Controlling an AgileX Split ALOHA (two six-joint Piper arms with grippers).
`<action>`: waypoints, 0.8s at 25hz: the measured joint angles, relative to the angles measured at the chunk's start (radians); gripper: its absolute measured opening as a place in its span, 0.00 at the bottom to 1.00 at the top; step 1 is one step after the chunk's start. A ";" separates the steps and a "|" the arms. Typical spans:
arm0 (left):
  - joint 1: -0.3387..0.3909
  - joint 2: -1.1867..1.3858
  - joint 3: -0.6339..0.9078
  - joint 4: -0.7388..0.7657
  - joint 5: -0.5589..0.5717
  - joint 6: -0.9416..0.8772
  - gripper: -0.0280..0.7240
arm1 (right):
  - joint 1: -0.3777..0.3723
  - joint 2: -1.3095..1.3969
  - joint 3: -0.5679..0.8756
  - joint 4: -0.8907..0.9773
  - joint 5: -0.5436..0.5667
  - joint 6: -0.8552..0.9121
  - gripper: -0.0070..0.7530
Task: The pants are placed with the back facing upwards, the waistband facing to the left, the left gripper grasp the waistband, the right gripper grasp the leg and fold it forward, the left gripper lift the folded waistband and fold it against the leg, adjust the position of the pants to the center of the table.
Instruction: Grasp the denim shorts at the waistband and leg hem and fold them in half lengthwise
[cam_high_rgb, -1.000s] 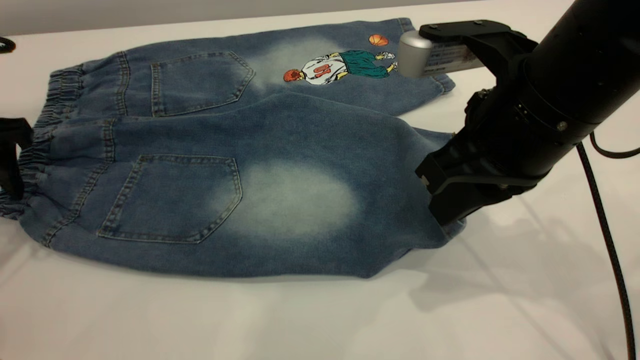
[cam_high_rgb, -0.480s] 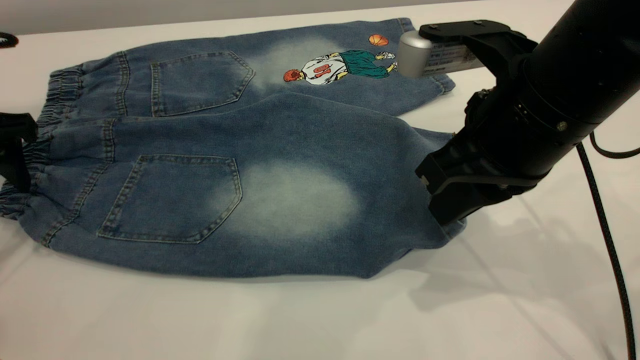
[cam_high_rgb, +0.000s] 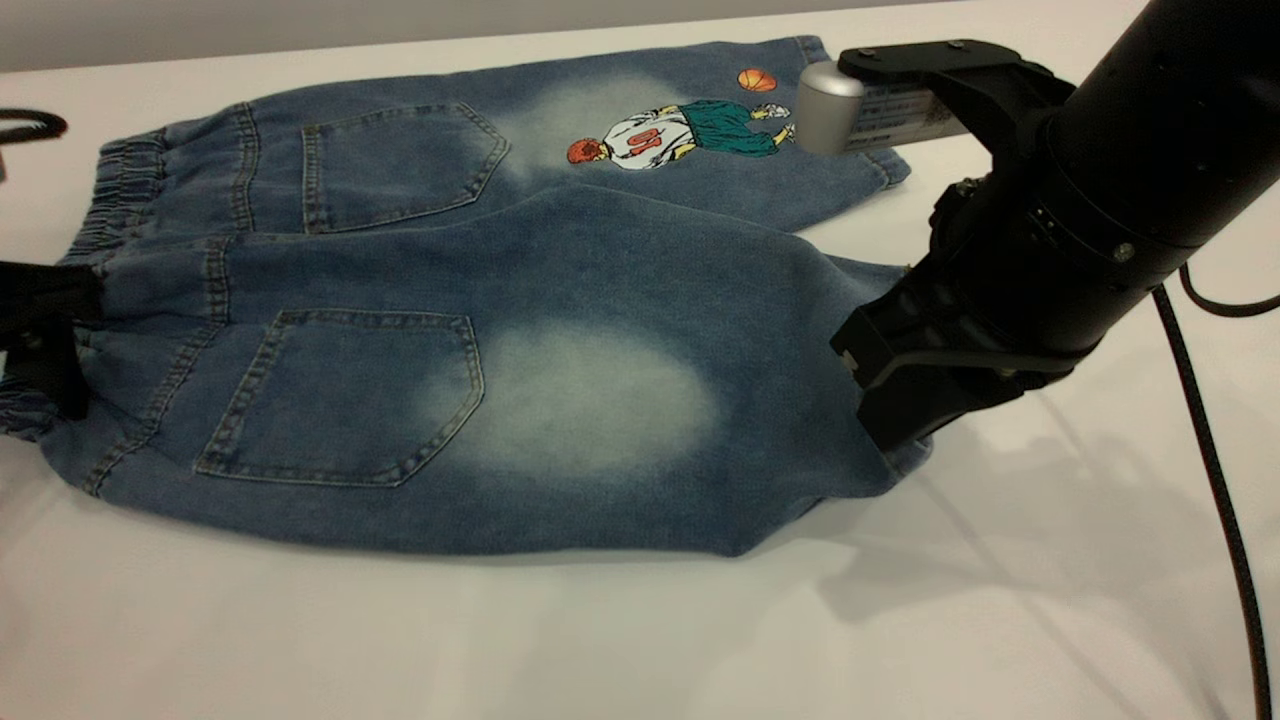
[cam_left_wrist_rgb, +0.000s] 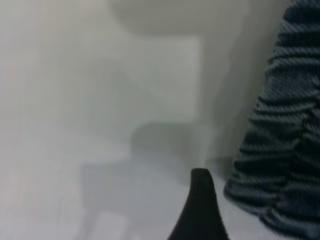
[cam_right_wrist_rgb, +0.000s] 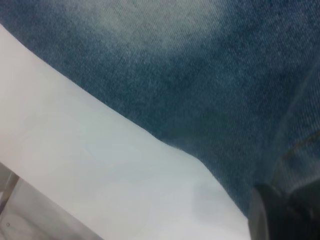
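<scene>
While the pants (cam_high_rgb: 480, 330) lie flat on the worktop (cam_high_rgb: 600, 640), the right gripper (cam_high_rgb: 895, 430) seemingly clamps the leg (cam_high_rgb: 700, 420) hem; left gripper (cam_high_rgb: 45, 330) at the waistband (cam_high_rgb: 85, 240), jaws' state unclear.

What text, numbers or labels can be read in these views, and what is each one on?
"01" or "10" (sideways, order unclear): red digits on the white jersey of the basketball-player print on the pants.
Unreadable: small print on the pale label atop the right arm, beside its silver cylinder.
Nothing else: no text shows in either wrist view.
</scene>
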 joint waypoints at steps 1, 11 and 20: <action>0.000 0.006 -0.001 0.000 -0.006 0.001 0.74 | 0.000 0.000 0.000 0.000 0.000 0.000 0.03; -0.001 0.032 -0.001 -0.030 -0.046 0.002 0.56 | 0.000 0.000 0.000 0.001 0.000 0.000 0.03; -0.001 0.010 -0.002 -0.035 -0.012 0.007 0.22 | 0.000 -0.001 -0.001 0.001 0.000 0.002 0.03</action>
